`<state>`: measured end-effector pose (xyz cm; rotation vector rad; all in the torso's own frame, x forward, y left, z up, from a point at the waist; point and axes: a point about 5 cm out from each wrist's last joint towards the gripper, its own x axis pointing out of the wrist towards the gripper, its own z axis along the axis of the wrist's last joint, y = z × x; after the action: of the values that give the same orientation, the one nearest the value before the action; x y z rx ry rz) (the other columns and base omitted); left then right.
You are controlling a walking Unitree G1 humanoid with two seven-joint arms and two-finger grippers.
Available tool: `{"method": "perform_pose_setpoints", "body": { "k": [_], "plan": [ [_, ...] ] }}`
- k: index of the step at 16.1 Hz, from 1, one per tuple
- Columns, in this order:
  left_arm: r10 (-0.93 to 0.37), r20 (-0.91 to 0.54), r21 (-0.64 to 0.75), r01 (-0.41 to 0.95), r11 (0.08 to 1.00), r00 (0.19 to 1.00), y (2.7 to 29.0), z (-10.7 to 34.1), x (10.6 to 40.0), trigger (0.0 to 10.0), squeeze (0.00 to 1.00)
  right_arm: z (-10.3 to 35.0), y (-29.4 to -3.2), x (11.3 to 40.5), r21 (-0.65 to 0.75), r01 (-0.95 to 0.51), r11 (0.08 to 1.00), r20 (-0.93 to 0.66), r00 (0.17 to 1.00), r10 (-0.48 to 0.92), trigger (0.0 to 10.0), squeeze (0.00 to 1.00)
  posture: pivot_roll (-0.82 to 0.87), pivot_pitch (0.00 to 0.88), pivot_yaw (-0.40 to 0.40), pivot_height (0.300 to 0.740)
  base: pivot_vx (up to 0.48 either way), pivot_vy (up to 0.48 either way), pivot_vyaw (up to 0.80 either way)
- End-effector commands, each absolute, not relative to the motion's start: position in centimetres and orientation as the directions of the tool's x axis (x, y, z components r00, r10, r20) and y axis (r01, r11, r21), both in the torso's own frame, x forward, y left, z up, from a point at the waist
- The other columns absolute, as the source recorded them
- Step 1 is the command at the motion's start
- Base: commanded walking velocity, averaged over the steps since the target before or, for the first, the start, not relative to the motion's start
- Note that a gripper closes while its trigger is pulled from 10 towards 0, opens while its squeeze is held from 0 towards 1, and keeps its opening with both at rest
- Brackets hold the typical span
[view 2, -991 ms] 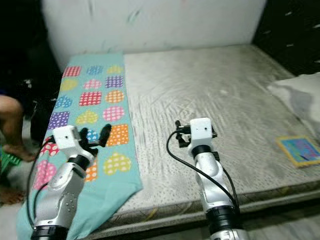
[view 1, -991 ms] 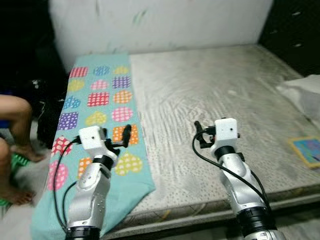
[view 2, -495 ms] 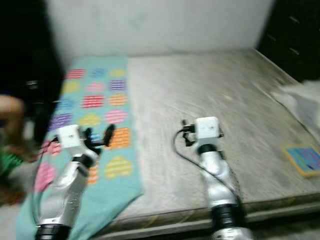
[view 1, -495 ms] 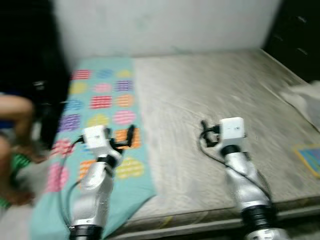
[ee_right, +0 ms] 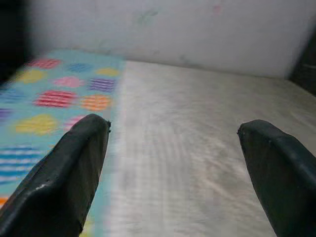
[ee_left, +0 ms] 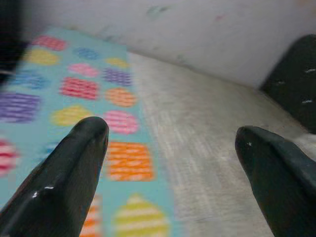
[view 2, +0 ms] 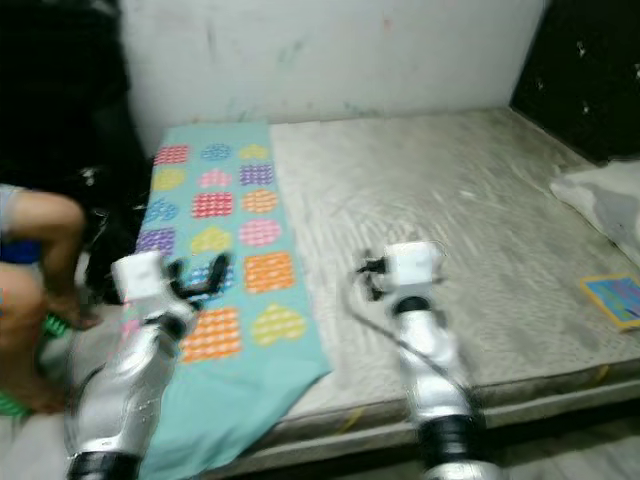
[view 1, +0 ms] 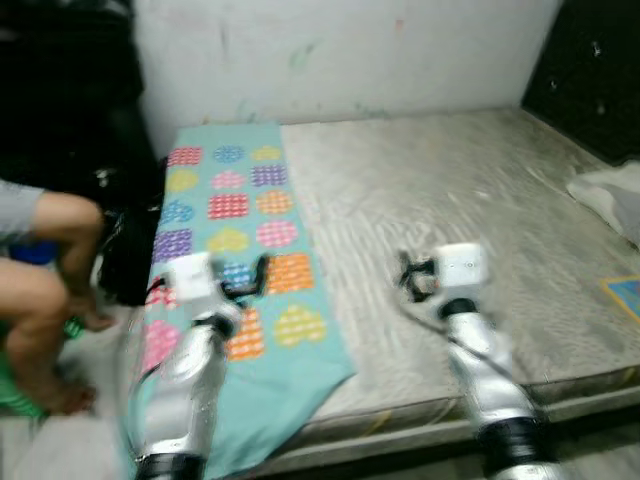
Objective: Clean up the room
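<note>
Over bare grey mattress [view 1: 470, 200], I'm swinging view left; person's knee [view 1: 70, 215] showing more now. Left gripper [ee_left: 173, 148], right gripper [ee_right: 173, 148] both spread, empty. Teal heart-patterned cloth [view 1: 240, 215] lying along mattress's left edge, grabbing nothing yet.

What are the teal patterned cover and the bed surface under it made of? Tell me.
Teal cover: looks like thin woven cloth, matte, printed with coloured hearts and squares; its end drapes limply over the edge. Mattress: apparently quilted grey fabric, dull, with faint stitched ripples.
</note>
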<state>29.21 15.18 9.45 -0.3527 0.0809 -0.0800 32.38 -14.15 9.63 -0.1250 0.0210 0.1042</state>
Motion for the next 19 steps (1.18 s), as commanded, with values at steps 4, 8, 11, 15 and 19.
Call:
{"method": "perform_pose_setpoints", "body": {
  "k": [4, 8, 11, 15, 19],
  "plan": [
    [-0.102, -0.041, -0.358, 0.08, 0.93, 0.994, 14.5, 10.0, 29.4, 10.0, 0.0, 9.9, -14.9, 32.5, -0.137, -0.096, 0.986, -0.028, 0.995, 0.093, 10.0, 0.0, -0.1, 0.0, 0.03, 0.74, 0.0, 0.12, 0.0],
    [-0.101, -0.051, -0.358, 0.076, 0.931, 0.994, 14.5, 9.9, 29.4, 10.0, 0.0, 9.7, -15.0, 32.5, -0.118, -0.083, 0.99, -0.046, 0.996, 0.078, 10.0, 0.0, -0.11, 0.0, 0.032, 0.74, 0.0, 0.0, -0.4],
    [-0.096, -0.054, -0.356, 0.071, 0.932, 0.994, 14.6, 9.9, 29.5, 10.0, 0.0, 9.8, -15.0, 32.5, -0.125, -0.084, 0.989, -0.043, 0.996, 0.079, 10.0, 0.0, -0.11, 0.0, 0.034, 0.74, 0.0, 0.0, -0.8],
    [-0.059, -0.106, -0.321, 0.022, 0.947, 0.993, 15.2, 9.6, 29.4, 10.0, 0.0, 9.9, -15.0, 32.3, -0.114, -0.088, 0.99, -0.03, 0.996, 0.085, 10.0, 0.0, -0.11, 0.0, 0.039, 0.74, 0.0, 0.0, -0.51],
    [0.072, -0.269, -0.211, -0.132, 0.969, 0.96, 18.2, 8.5, 26.9, 10.0, 0.0, 11.2, -16.9, 31.7, -0.06, 0.001, 0.998, 0.045, 0.999, 0.002, 10.0, 0.0, -0.1, 0.0, 0.041, 0.74, 0.0, 0.0, 0.0]
  ]
}}
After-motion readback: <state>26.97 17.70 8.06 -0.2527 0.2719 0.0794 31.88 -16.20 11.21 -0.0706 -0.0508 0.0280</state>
